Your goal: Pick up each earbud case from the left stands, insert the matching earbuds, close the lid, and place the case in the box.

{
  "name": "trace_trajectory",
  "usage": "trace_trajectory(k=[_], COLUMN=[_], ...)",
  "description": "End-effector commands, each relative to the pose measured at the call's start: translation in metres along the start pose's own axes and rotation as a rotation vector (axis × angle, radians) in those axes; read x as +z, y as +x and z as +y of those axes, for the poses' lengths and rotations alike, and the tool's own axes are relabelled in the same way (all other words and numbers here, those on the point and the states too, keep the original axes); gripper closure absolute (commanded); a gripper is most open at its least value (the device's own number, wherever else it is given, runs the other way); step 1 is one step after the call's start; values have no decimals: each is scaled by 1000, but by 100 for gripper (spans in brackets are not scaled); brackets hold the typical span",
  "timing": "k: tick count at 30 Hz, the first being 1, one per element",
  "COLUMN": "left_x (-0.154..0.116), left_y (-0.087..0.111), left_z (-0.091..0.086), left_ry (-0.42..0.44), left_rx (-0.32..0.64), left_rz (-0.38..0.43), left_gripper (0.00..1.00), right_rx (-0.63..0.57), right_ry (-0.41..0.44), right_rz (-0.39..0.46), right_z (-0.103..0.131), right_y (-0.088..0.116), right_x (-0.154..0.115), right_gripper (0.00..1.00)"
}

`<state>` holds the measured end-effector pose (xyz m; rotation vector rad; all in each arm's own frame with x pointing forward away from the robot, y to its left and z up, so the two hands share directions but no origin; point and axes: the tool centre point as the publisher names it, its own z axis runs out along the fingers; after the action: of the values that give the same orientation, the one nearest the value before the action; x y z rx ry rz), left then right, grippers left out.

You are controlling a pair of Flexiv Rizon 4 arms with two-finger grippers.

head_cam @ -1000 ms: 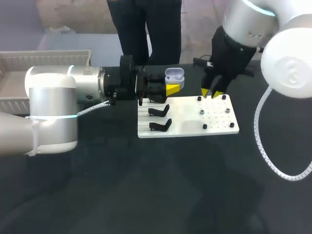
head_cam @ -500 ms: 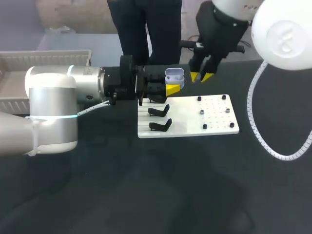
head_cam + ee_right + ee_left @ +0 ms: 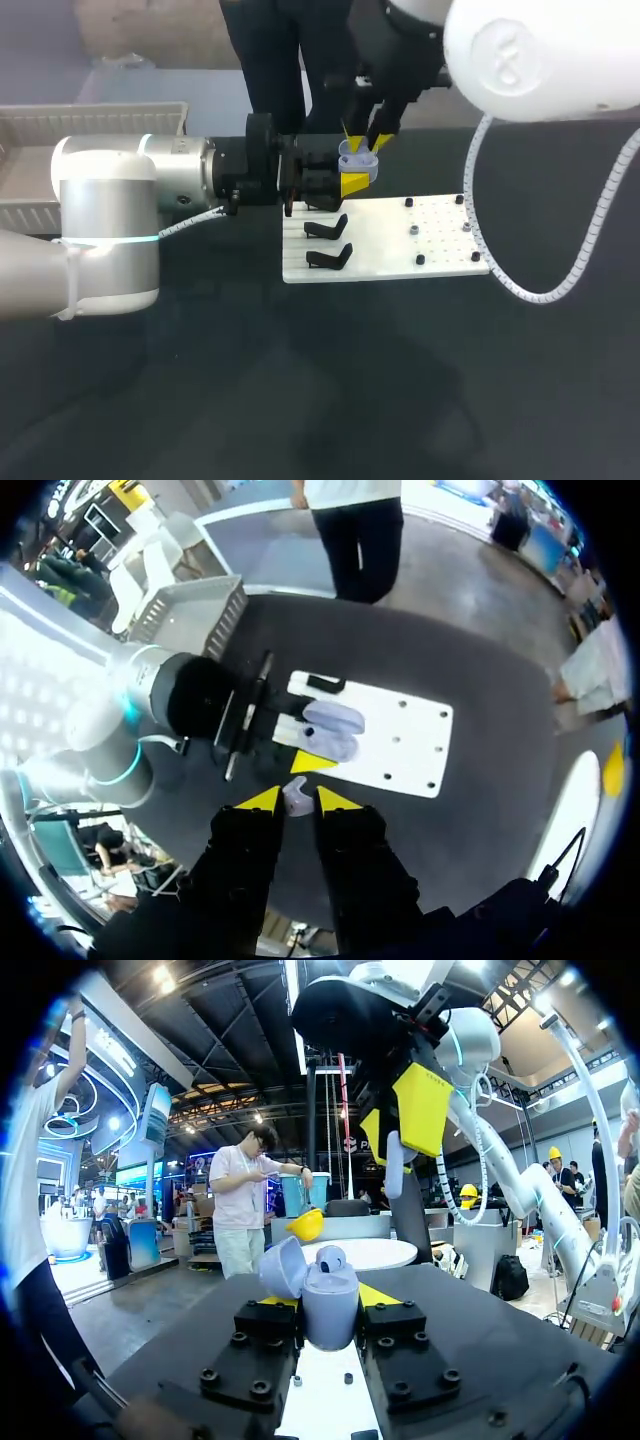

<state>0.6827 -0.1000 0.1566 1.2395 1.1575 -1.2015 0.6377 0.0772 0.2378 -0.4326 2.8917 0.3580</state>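
Observation:
My left gripper (image 3: 355, 176) is shut on a lavender earbud case (image 3: 357, 162), held just off the back left corner of the white board (image 3: 390, 252). The case (image 3: 330, 1302) sits between the left fingers with its lid (image 3: 283, 1266) tipped open and one earbud (image 3: 331, 1257) seated inside. Right above it hangs my right gripper (image 3: 365, 139), shut on a small white earbud (image 3: 295, 799). From the left wrist, that right gripper (image 3: 396, 1136) points down at the open case with the earbud (image 3: 394, 1165) in its tips.
Three black stands (image 3: 327, 229) (image 3: 330, 258) sit on the board's left side, with small pegs (image 3: 413, 231) on its right. A grey box (image 3: 100, 125) lies at the table's back left, behind my left arm.
My right arm has swung left from the board's back right pegs to directly over the open case, carrying the earbud. The left arm and case have stayed still.

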Motion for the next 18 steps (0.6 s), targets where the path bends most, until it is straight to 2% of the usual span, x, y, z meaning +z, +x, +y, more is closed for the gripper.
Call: trace_trajectory(k=[1, 7, 9, 18], left_x=[0, 0, 0, 0], left_y=[1, 1, 1, 1], left_z=[-1, -1, -1, -1], left_ry=[-4, -4, -4, -4], left_rx=[4, 4, 4, 4], left_rz=[-4, -4, -4, -4], left_gripper=[100, 100, 100, 100], right_rx=[-14, -41, -60, -60], right_ry=[9, 27, 37, 37], right_rz=[22, 10, -37, -37], right_z=[6, 9, 11, 11], right_y=[-9, -11, -12, -12], right_x=[6, 10, 10, 10], right_gripper=[100, 100, 100, 100])
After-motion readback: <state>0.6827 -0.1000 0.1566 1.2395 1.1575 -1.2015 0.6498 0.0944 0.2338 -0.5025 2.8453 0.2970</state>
